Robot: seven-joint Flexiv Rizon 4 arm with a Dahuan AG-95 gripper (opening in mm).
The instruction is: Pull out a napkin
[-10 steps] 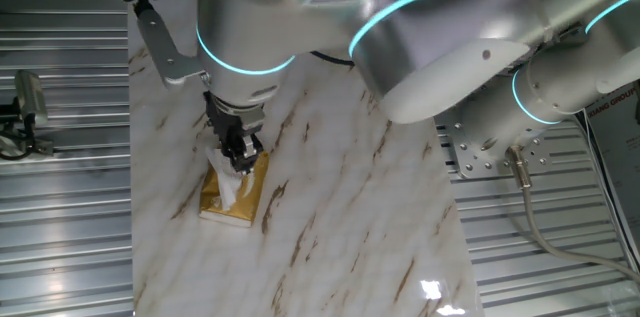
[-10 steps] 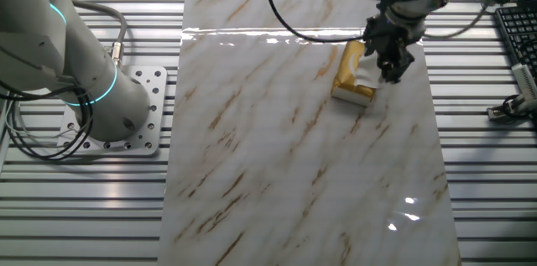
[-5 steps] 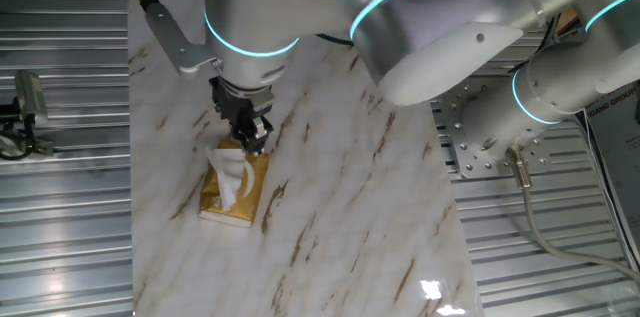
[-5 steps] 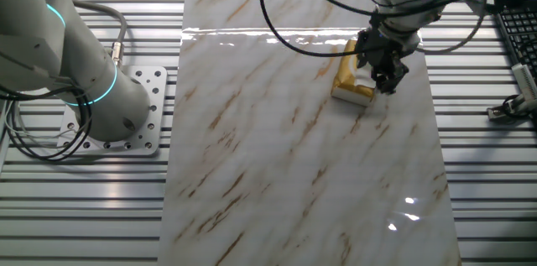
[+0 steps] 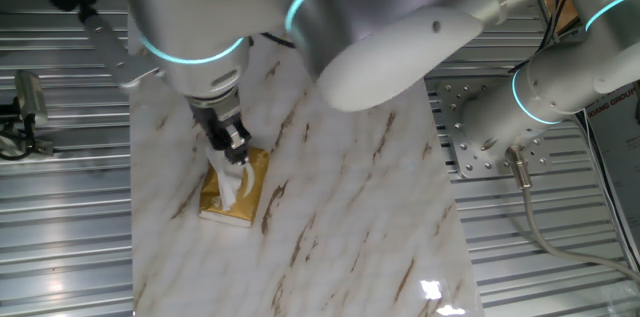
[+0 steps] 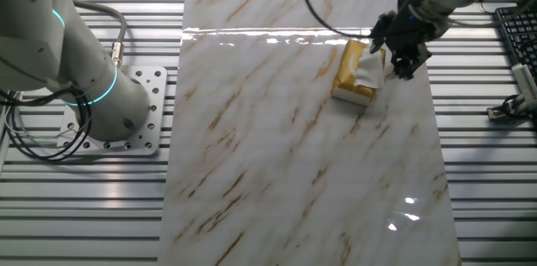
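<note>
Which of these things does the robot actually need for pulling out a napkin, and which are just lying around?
Needed:
- napkin, white, sticking up from the pack
- golden tissue pack
- gripper, right at the napkin's top
- marble table

Just around:
- keyboard at the edge
- perforated metal base plate

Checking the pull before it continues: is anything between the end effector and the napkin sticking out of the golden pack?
Nothing visible stands between them. The end effector is right at the top of the white napkin, which pokes up from the golden tissue pack. Whether the fingers actually pinch it cannot be told.
</note>
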